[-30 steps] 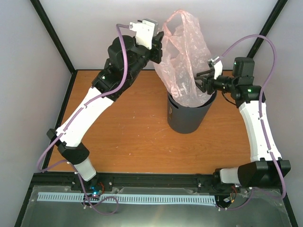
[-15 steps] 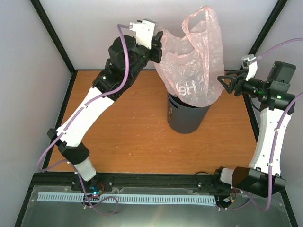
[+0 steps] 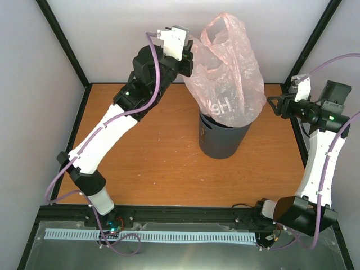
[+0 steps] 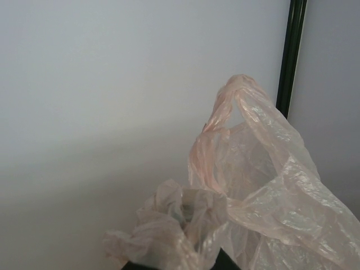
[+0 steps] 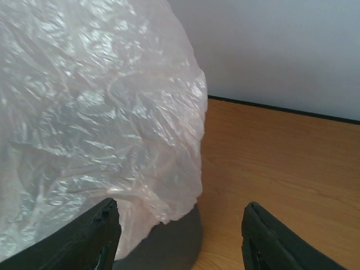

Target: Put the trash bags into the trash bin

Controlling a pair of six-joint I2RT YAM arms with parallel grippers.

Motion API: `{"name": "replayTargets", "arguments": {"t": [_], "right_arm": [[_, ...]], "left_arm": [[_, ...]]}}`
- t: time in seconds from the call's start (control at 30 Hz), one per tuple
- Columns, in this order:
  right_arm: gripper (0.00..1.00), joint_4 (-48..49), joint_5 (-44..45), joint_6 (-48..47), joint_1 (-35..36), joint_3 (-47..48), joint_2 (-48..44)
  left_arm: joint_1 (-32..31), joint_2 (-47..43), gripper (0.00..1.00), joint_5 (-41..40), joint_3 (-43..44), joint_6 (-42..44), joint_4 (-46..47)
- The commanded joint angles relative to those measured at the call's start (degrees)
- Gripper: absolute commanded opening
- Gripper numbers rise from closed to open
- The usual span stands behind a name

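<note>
Left end effector (image 3: pixel 189 58) clamps crinkly pale-pink plastic bag (image 3: pixel 230 84); right end effector (image 3: pixel 277 105), parted, empty, should tuck it into dark-grey round bin (image 3: pixel 219 142) below.

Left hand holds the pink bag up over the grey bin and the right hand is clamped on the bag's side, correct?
Not quite: the right hand is open beside the pink bag, gripping nothing, as the right wrist view shows. The left hand does hold the bag up over the grey bin.
</note>
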Motion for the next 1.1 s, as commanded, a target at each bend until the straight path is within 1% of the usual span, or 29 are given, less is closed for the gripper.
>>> {"name": "replayTargets", "arguments": {"t": [0.0, 0.27, 0.5, 0.7, 0.97, 1.07], "right_arm": [[0.58, 0.0, 3.7, -3.4, -0.4, -1.5, -1.1], [0.51, -1.8, 3.9, -7.2, 1.0, -0.5, 1.9], [0.47, -1.1, 6.9, -6.8, 8.0, -0.8, 4.2], [0.46, 0.0, 9.8, -5.0, 15.9, -0.8, 4.8], [0.46, 0.1, 11.5, -3.0, 23.2, -1.9, 6.3], [0.48, -1.7, 10.6, -3.2, 23.8, -1.8, 6.7]], "left_arm": [[0.2, -2.6, 0.01, 0.0, 0.3, 1.8, 2.9], [0.2, -3.5, 0.01, 0.6, 0.1, 1.1, 3.0], [0.2, -3.6, 0.01, 0.8, -0.3, 0.8, 3.2], [0.0, -4.2, 0.01, 0.6, -0.6, 0.8, 3.5], [-0.1, -4.7, 0.01, 0.3, -2.2, 1.3, 5.1], [-0.1, -4.4, 0.01, 0.8, -2.3, 1.6, 5.2]]}}
